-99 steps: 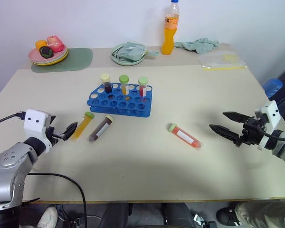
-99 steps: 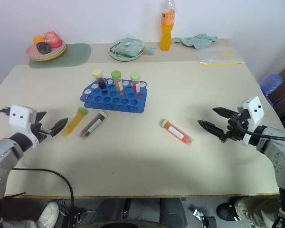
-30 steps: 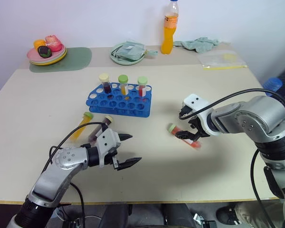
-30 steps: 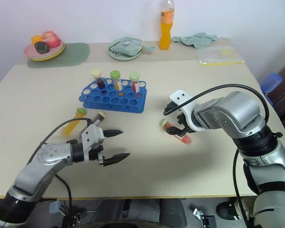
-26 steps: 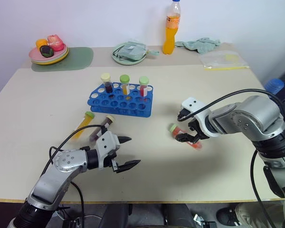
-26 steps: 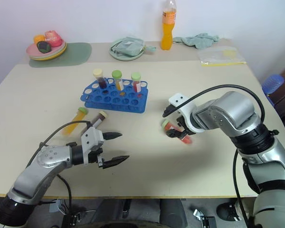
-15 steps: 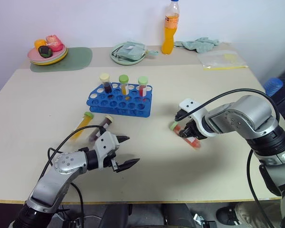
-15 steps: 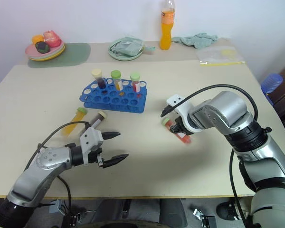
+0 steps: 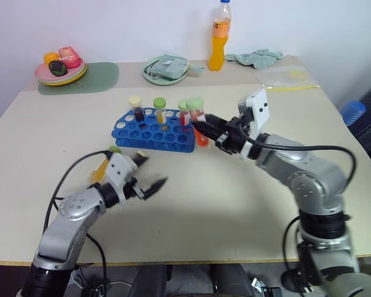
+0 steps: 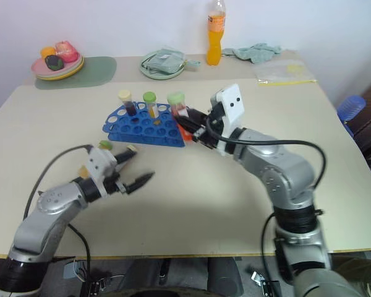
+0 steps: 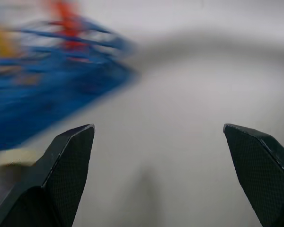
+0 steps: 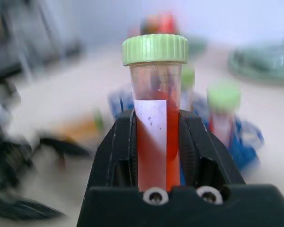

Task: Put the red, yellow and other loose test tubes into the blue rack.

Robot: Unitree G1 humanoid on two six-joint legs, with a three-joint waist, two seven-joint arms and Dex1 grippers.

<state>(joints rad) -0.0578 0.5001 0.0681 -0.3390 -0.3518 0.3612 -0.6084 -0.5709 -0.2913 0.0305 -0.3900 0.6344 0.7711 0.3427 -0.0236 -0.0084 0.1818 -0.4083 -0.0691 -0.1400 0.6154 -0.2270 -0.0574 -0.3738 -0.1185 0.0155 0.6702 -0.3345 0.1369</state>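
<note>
Right wrist view has the right tool [image 12: 158, 142] pinching the red test tube [image 12: 155, 142] upright, green cap up, white label facing the camera. From the head camera, that tube [image 9: 198, 120] hangs just beside the blue rack [image 9: 154, 131], at its right end above the worktop [image 9: 235, 204]. Left tool [image 9: 149, 185] hovers spread wide, holding nothing, near the yellow tube [image 9: 105, 164] lying on the worktop.
</note>
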